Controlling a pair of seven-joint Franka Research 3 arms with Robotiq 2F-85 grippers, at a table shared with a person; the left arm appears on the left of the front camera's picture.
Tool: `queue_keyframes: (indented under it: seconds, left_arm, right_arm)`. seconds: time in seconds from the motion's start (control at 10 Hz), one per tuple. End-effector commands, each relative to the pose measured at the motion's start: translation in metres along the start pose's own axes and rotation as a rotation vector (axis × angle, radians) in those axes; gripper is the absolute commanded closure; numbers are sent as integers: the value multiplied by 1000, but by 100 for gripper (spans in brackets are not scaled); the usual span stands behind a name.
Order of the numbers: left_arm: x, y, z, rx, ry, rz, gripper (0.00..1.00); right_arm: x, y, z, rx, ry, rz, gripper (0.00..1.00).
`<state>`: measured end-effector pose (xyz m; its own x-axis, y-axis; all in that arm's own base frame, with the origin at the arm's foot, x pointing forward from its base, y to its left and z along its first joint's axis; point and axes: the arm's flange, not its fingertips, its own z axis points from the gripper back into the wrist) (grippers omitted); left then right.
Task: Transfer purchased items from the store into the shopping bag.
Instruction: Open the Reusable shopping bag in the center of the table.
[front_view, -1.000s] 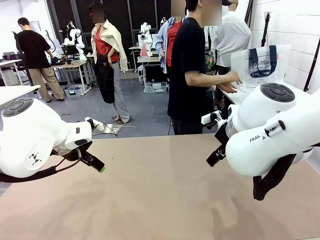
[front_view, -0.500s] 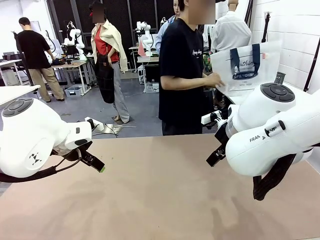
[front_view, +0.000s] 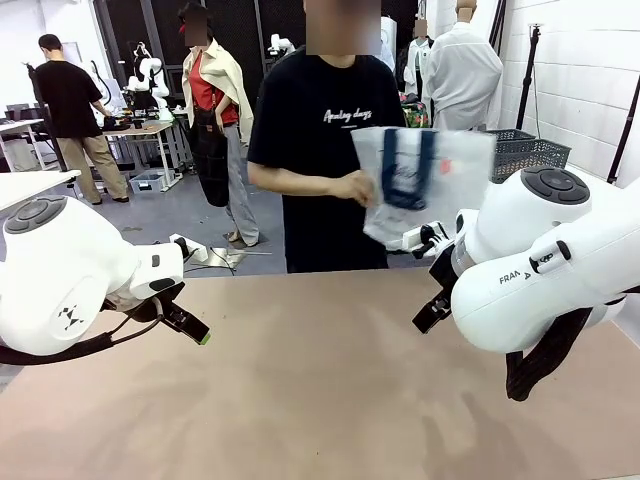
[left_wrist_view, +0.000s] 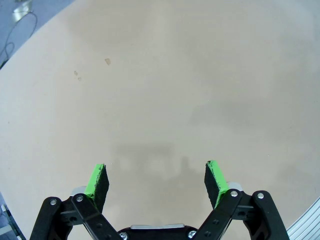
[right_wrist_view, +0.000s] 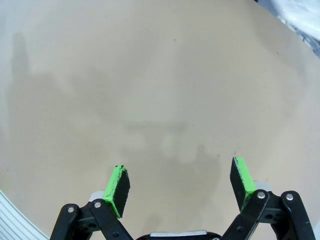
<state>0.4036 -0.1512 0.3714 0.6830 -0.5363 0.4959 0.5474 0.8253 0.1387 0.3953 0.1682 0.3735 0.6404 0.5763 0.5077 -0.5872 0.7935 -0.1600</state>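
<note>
We look across the bench (front_view: 320, 400), a wide tan top. Over the bench's left side hangs our left arm (front_view: 70, 280), and over its right side our right arm (front_view: 550, 260), both white. Beyond the bench's far edge stands a person (front_view: 325, 130) in a black shirt, facing it. The person's hand (front_view: 357, 187) holds the shopping bag (front_view: 425, 185) in the air beyond that far edge, toward the bench's right half. The bag is whitish and translucent with dark navy handles, and it is blurred. Farther off, behind the bench's far right corner, sits the store (front_view: 527, 152), a dark grey lattice basket; we cannot tell what lies in it. The left tool (left_wrist_view: 156, 175) is released, its green pads (left_wrist_view: 97, 180) wide apart above the bench top, grasping nothing. The right tool (right_wrist_view: 180, 182) is likewise released, spread above the bench top.
</note>
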Motion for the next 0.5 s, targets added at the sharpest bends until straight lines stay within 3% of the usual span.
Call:
queue_keyframes:
  seconds: [0.0, 0.4]
  left_arm:
    - [0, 0, 0, 0, 0, 1, 0]
    - [0, 0, 0, 0, 0, 1, 0]
  right_arm:
    - [0, 0, 0, 0, 0, 0, 0]
    - [0, 0, 0, 0, 0, 0, 0]
